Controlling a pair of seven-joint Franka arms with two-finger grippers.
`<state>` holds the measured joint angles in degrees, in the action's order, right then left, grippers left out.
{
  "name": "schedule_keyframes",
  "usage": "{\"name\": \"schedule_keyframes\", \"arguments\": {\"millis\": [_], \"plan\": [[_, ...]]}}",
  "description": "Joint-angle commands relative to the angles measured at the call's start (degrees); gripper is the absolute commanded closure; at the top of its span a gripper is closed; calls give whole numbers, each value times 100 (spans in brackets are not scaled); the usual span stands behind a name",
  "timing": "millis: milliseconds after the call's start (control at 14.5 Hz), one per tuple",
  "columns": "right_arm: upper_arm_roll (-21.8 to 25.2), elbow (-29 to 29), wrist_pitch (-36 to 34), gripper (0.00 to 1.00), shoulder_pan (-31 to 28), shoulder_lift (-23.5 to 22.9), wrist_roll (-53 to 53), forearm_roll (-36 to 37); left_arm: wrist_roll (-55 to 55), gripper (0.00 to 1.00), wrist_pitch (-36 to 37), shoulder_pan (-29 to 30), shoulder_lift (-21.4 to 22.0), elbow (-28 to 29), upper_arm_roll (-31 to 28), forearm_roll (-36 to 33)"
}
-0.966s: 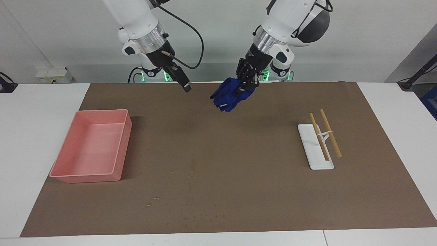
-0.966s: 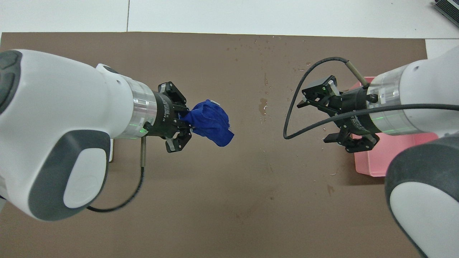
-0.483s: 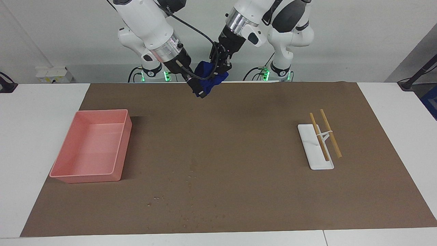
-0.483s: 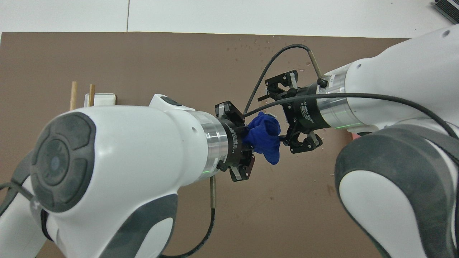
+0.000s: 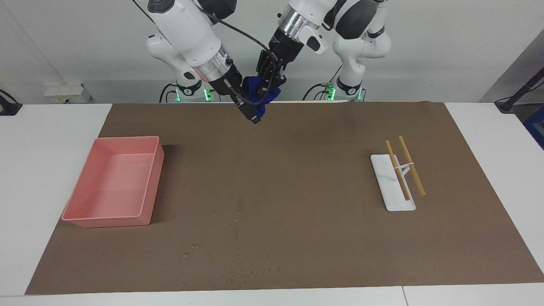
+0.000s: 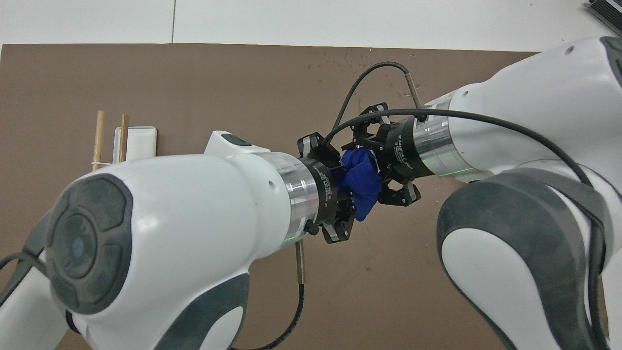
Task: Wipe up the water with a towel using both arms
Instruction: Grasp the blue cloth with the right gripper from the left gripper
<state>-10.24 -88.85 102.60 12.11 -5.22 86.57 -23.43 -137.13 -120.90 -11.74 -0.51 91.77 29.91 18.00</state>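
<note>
The deep-blue towel point(image 5: 254, 93) point(image 6: 362, 177) hangs bunched in the air over the middle of the mat. My left gripper point(image 5: 263, 87) point(image 6: 346, 188) is shut on it. My right gripper point(image 5: 250, 113) point(image 6: 378, 166) has come in from the pink tray's end and is pressed up to the same bunch, tip to tip with the left one. The water point(image 5: 236, 221) point(image 6: 348, 57) lies as small scattered drops and dark specks on the brown mat, far from the robots. The arms hide part of it in the overhead view.
A pink tray point(image 5: 112, 182) stands on the mat toward the right arm's end. Toward the left arm's end, a white rest point(image 5: 393, 187) point(image 6: 136, 141) holds two wooden chopsticks point(image 5: 403, 168). The brown mat point(image 5: 297, 170) covers most of the white table.
The left arm rose, and both drew together over the middle of the mat. The left one carried the towel toward the right gripper, which swung in onto it and has been narrowing.
</note>
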Motion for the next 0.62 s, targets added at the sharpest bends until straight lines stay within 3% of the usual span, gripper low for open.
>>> {"name": "schedule_keyframes", "arguments": {"millis": [0,345,414,483,552], "plan": [[-22,-53,-73,100,90,39,27,-39,-165,100,-188,-91,60,-10,-30,-95],[-14,-1,-301,100,187,39,-333,260,-86,100,-180,-48,51,-10,-38,-182],[-5,8,-337,100,178,39,-334,304,-86,88,-171,-30,51,-18,-38,-330],[-13,52,-337,100,178,30,-325,339,-121,29,-136,-12,60,-10,-56,-375],[-5,52,-320,100,178,21,-325,392,-95,0,-40,23,68,-10,-91,-385]]}}
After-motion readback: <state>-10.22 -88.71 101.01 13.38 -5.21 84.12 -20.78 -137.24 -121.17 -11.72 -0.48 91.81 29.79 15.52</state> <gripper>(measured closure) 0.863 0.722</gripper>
